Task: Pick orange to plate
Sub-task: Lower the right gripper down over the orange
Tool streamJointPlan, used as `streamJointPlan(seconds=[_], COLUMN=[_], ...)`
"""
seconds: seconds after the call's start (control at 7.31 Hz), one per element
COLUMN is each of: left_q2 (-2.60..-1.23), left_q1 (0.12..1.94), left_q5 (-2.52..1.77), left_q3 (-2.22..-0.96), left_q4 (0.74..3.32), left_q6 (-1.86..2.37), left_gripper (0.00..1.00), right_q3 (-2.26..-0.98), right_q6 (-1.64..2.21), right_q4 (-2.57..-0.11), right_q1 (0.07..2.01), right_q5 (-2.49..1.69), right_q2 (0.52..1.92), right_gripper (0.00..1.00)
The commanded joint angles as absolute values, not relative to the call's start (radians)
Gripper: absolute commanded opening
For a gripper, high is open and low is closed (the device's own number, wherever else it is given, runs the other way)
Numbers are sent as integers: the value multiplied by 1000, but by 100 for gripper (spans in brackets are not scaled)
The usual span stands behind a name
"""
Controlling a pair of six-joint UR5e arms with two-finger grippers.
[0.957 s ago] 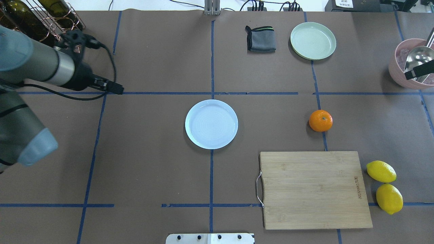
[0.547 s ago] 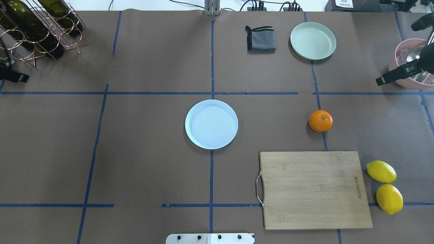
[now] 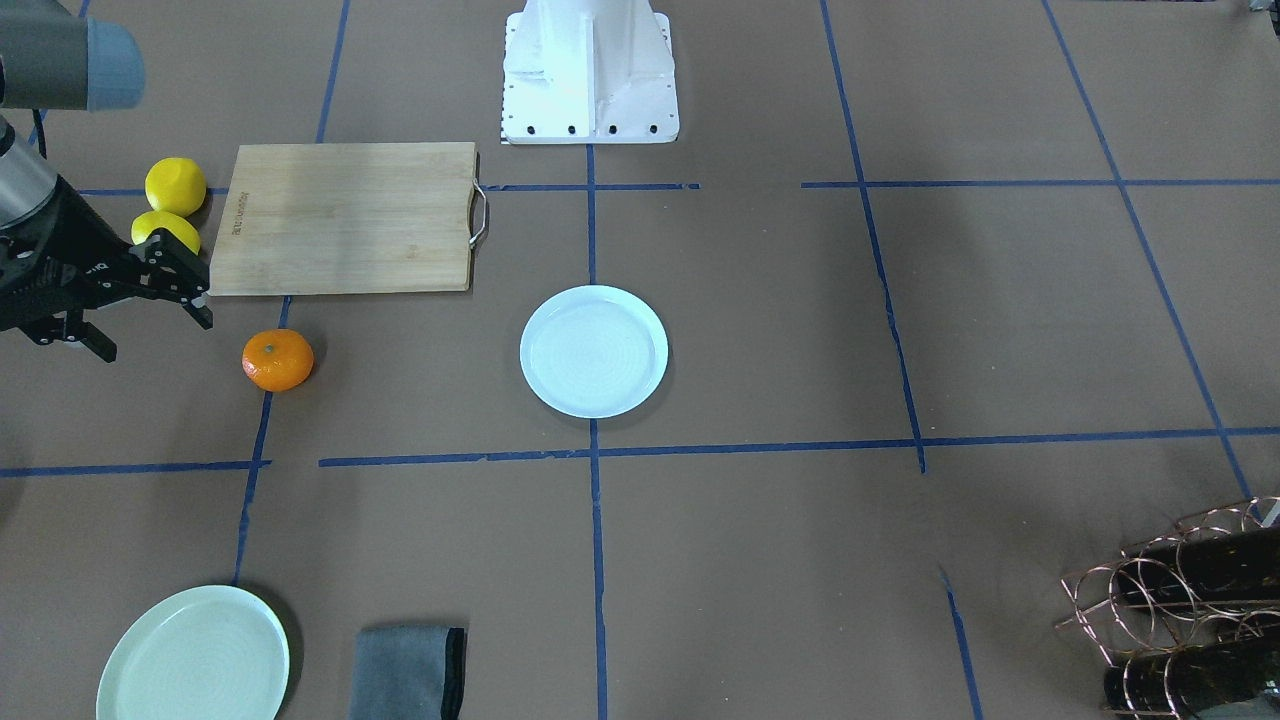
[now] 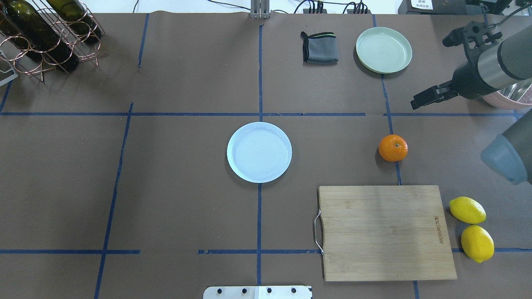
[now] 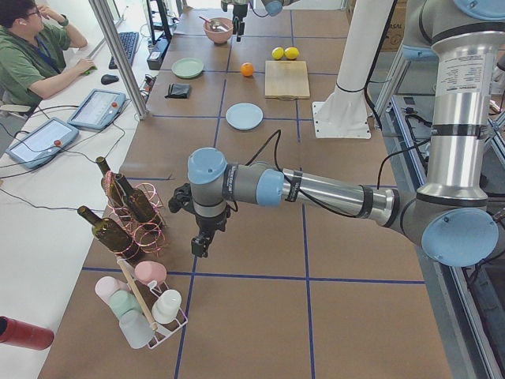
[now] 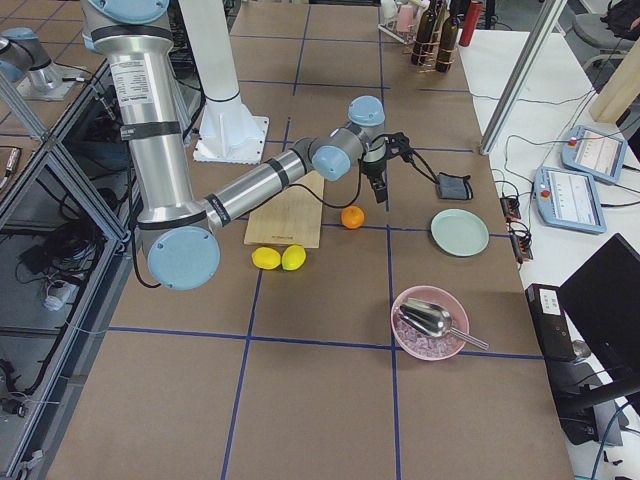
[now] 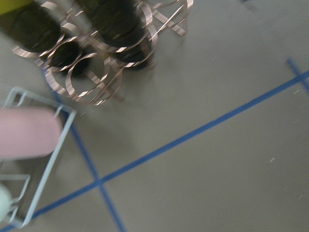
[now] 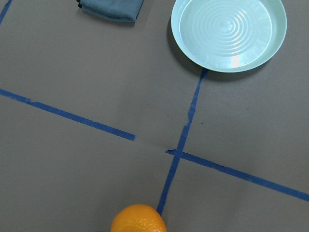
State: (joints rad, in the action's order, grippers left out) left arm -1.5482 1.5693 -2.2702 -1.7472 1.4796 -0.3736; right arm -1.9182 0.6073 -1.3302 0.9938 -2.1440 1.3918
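The orange (image 4: 392,148) lies on the brown table, right of centre and just beyond the cutting board; it also shows at the bottom edge of the right wrist view (image 8: 138,218). An empty bluish-white plate (image 4: 259,152) sits at the table's middle. My right gripper (image 3: 150,328) hovers beyond and to the right of the orange, apart from it, open with nothing between its fingers. My left gripper (image 5: 201,243) hangs by the bottle rack at the far left end; it shows only in the exterior left view, open and empty.
A mint-green plate (image 4: 383,50) and a folded grey cloth (image 4: 319,47) lie at the back right. A wooden cutting board (image 4: 384,232) and two lemons (image 4: 467,210) are at the front right. A pink bowl (image 4: 501,100) sits under the right arm, and a wine rack (image 4: 45,33) is at the back left.
The left arm has withdrawn out of the overhead view to the left. The right arm has come in from the right edge, its gripper now nearer the orange. Orange and plate have not moved.
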Motion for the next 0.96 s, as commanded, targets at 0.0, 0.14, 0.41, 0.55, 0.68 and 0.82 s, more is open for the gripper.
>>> streamJointPlan(seconds=[0.0,0.14,0.41,0.55,0.68,0.82], left_q2=[-1480,-1488,-1488,-1488,-1488,-1488], left_q1=[1609,1608,1608,1608,1608,1608], left_q5=[-2384,-2394,-2398,-2398,-2398,-2398], left_q3=[-1726,-1717,-1735,-1735,-1736,-1735], left_q4=[1463,1463,1465,1465,1465,1465], left_q6=[-442,-440,-440,-442,-442,-442], left_gripper=[100,100,100,100,100,100], right_q3=[-1913,-1911,-1905,-1893,-1875,-1858], right_q6=[720,820,862,865,876,877], right_q4=[-1322,-1319,-1319,-1319,-1319,-1319], right_q1=[863,785,723,713,703,689], right_q5=[-1992,-1911,-1836,-1830,-1807,-1792], right_q2=[1400,1402,1414,1413,1414,1411], right_gripper=[100,100,100,100,100,100])
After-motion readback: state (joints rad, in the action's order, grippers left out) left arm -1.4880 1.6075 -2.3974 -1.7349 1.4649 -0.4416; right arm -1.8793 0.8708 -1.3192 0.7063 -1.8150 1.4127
